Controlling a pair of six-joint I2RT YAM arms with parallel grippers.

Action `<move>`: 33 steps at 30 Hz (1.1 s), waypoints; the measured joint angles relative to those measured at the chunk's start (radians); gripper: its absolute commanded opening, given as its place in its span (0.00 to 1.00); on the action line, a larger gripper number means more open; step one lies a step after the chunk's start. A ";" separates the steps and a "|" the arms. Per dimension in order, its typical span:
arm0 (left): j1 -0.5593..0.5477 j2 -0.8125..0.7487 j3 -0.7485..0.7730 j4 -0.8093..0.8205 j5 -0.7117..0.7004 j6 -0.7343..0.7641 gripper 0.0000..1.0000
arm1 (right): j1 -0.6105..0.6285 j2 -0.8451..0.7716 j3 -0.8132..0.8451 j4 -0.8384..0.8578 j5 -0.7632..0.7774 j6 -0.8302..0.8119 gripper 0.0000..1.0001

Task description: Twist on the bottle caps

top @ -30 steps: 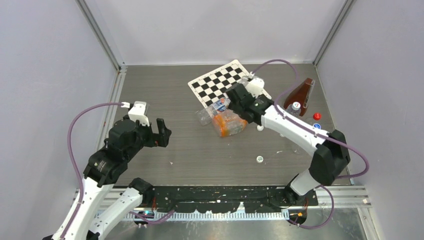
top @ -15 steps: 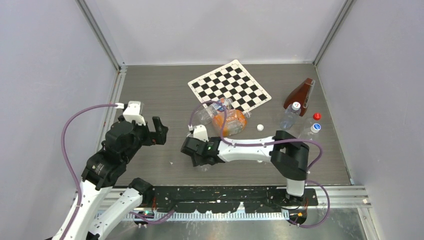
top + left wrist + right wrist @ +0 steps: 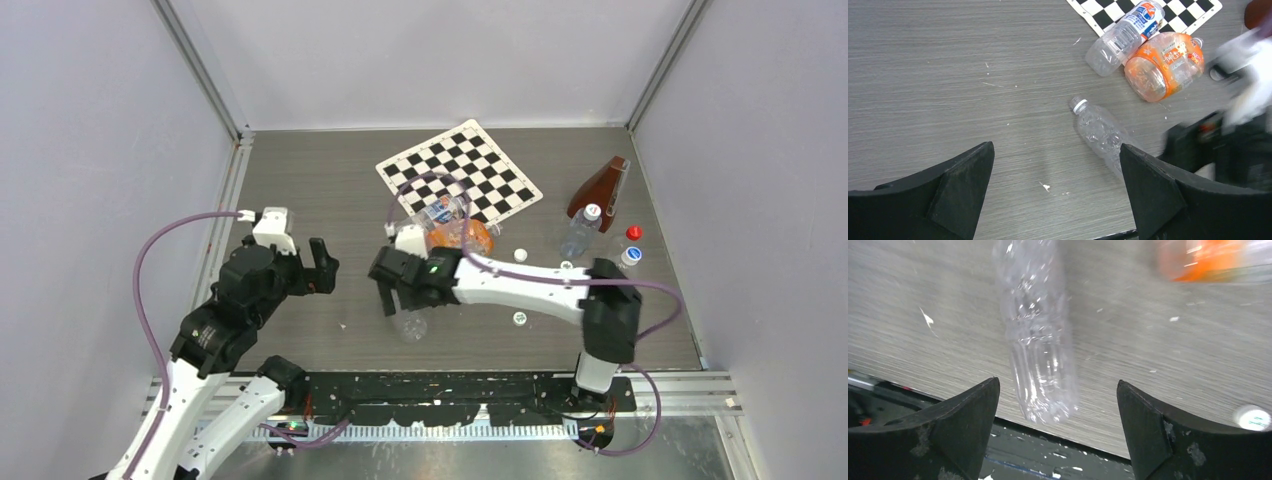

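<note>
A small clear uncapped bottle [image 3: 411, 323] lies on its side near the table's front edge; it also shows in the left wrist view [image 3: 1099, 133] and the right wrist view [image 3: 1041, 340]. My right gripper [image 3: 402, 302] hangs just above it, open and empty [image 3: 1058, 381]. White bottle caps lie loose on the table: one [image 3: 519, 318] right of the bottle, also in the right wrist view [image 3: 1252, 417], and one [image 3: 520, 255] farther back. My left gripper [image 3: 320, 270] is open and empty [image 3: 1056, 148], left of the bottle.
An orange bottle [image 3: 466, 236] and a clear labelled bottle [image 3: 436, 213] lie by the checkerboard [image 3: 460, 168]. At the right are a standing capped bottle [image 3: 580, 230], a brown bottle [image 3: 600, 185], a red cap [image 3: 633, 232] and a blue-and-white cap [image 3: 630, 255].
My right arm swung from the checkerboard side to the near middle of the table and now hovers over the clear lying bottle. My left arm has hardly moved.
</note>
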 measured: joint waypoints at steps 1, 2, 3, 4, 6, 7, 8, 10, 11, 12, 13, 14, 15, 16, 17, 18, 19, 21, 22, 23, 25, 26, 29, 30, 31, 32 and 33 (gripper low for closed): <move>0.000 0.002 -0.003 0.003 0.001 -0.004 1.00 | -0.013 -0.039 0.010 -0.025 0.008 -0.005 0.83; 0.000 0.005 -0.005 0.006 0.003 -0.008 1.00 | -0.033 -0.079 0.014 -0.042 0.017 -0.006 0.80; 0.000 0.009 -0.008 0.012 0.006 -0.013 1.00 | -0.066 -0.133 0.011 -0.059 0.027 -0.008 0.74; 0.000 0.015 -0.011 0.019 0.011 -0.016 1.00 | -0.113 -0.188 0.004 -0.073 0.040 -0.010 0.71; 0.000 0.030 -0.016 0.032 0.021 -0.022 1.00 | -0.240 -0.299 -0.038 -0.076 0.075 -0.009 0.62; 0.000 0.037 -0.019 0.037 0.026 -0.024 1.00 | -0.292 -0.337 -0.064 -0.075 0.088 -0.009 0.58; 0.000 0.044 -0.020 0.042 0.031 -0.027 1.00 | -0.352 -0.375 -0.096 -0.077 0.108 -0.006 0.54; 0.000 0.061 -0.022 0.048 0.040 -0.039 1.00 | -0.484 -0.424 -0.184 -0.071 0.145 -0.008 0.50; 0.000 0.069 -0.023 0.050 0.046 -0.042 1.00 | -0.530 -0.430 -0.226 -0.068 0.156 -0.010 0.49; 0.000 0.074 -0.023 0.050 0.048 -0.045 1.00 | -0.563 -0.425 -0.257 -0.066 0.162 -0.011 0.47; 0.000 0.080 -0.023 0.051 0.054 -0.047 1.00 | -0.600 -0.413 -0.296 -0.054 0.162 -0.014 0.46; 0.000 0.086 -0.023 0.052 0.057 -0.050 1.00 | -0.626 -0.399 -0.319 -0.045 0.160 -0.015 0.45; 0.000 0.090 -0.023 0.053 0.062 -0.051 1.00 | -0.658 -0.379 -0.341 -0.033 0.158 -0.019 0.45; 0.000 0.095 -0.023 0.055 0.067 -0.056 1.00 | -0.686 -0.357 -0.359 -0.014 0.154 -0.020 0.43; 0.000 0.099 -0.023 0.056 0.071 -0.060 1.00 | -0.711 -0.333 -0.372 0.004 0.149 -0.023 0.42; 0.000 0.104 -0.023 0.057 0.076 -0.064 1.00 | -0.732 -0.310 -0.382 0.025 0.145 -0.024 0.41; 0.000 0.108 -0.023 0.057 0.079 -0.066 1.00 | -0.751 -0.291 -0.388 0.043 0.139 -0.026 0.41; 0.000 0.113 -0.023 0.057 0.083 -0.070 1.00 | -0.784 -0.245 -0.397 0.089 0.122 -0.028 0.40; 0.000 0.113 -0.023 0.057 0.087 -0.072 1.00 | -0.796 -0.226 -0.400 0.113 0.111 -0.030 0.40; 0.000 0.113 -0.023 0.056 0.089 -0.074 1.00 | -0.805 -0.209 -0.404 0.135 0.100 -0.032 0.40; 0.000 0.115 -0.023 0.056 0.090 -0.076 1.00 | -0.816 -0.187 -0.409 0.169 0.079 -0.034 0.39; 0.000 0.117 -0.023 0.056 0.090 -0.078 1.00 | -0.819 -0.176 -0.410 0.187 0.068 -0.035 0.39; 0.000 0.117 -0.023 0.055 0.090 -0.088 1.00 | -0.829 -0.145 -0.410 0.235 0.039 -0.037 0.33; 0.000 0.117 -0.023 0.055 0.090 -0.090 1.00 | -0.832 -0.134 -0.411 0.248 0.031 -0.038 0.31; 0.000 0.117 -0.023 0.055 0.092 -0.093 1.00 | -0.835 -0.125 -0.411 0.257 0.026 -0.038 0.28; 0.000 0.118 -0.023 0.054 0.095 -0.095 1.00 | -0.836 -0.113 -0.411 0.266 0.021 -0.038 0.26; 0.000 0.118 -0.023 0.053 0.098 -0.096 1.00 | -0.837 -0.100 -0.411 0.275 0.018 -0.038 0.21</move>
